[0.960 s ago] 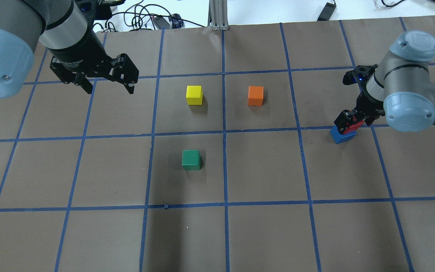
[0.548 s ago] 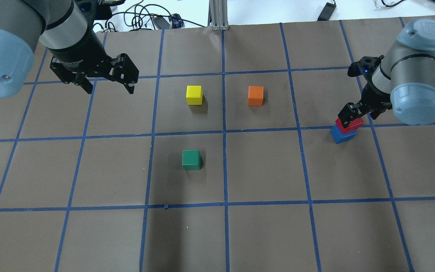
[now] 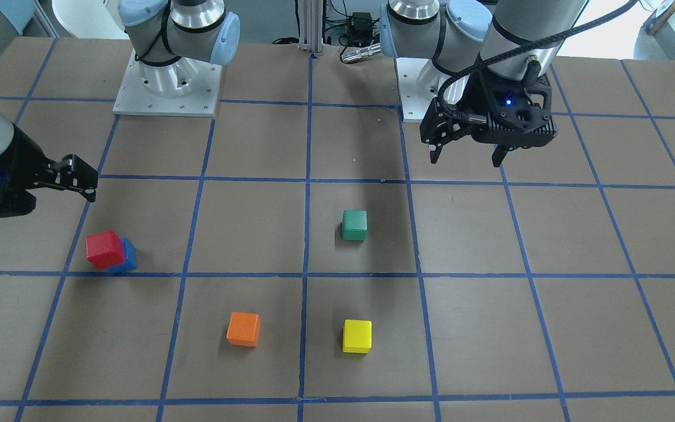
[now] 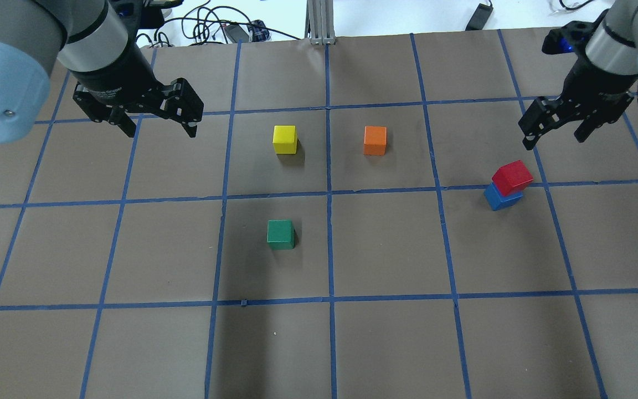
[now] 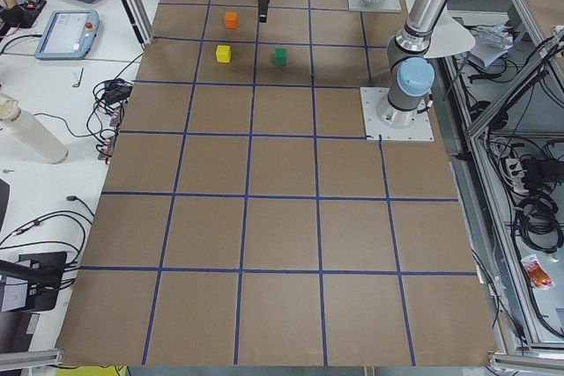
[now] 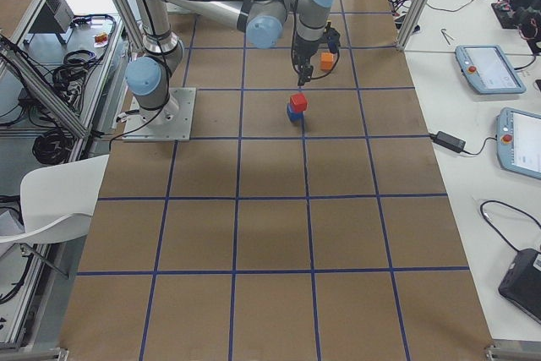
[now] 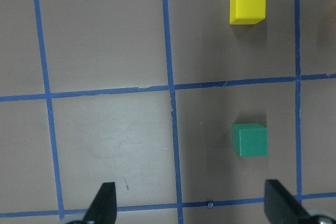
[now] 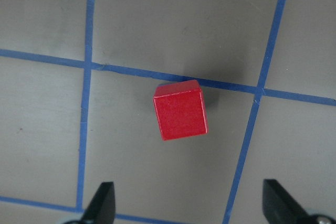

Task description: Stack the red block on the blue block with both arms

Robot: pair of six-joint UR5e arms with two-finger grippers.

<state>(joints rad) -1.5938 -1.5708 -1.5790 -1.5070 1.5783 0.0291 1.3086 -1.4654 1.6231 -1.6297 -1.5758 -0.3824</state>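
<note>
The red block (image 4: 513,176) sits on top of the blue block (image 4: 499,198) at the right of the table, turned slightly and offset from it. The stack also shows in the front view, red block (image 3: 104,248) over blue block (image 3: 128,258). In the right wrist view only the red block (image 8: 180,109) shows; the blue block is hidden under it. My right gripper (image 4: 554,134) is open and empty, raised above and beyond the stack. My left gripper (image 4: 161,130) is open and empty, hovering over the far left of the table.
A yellow cube (image 4: 285,138) and an orange cube (image 4: 375,139) stand in the far middle squares. A green cube (image 4: 280,233) stands nearer, left of centre. Cables (image 4: 214,27) lie beyond the far table edge. The arm bases (image 3: 167,88) stand at the robot side.
My right gripper opened, let go of the red block on the blue block, then rose and pulled away toward the far right. The left arm has not moved.
</note>
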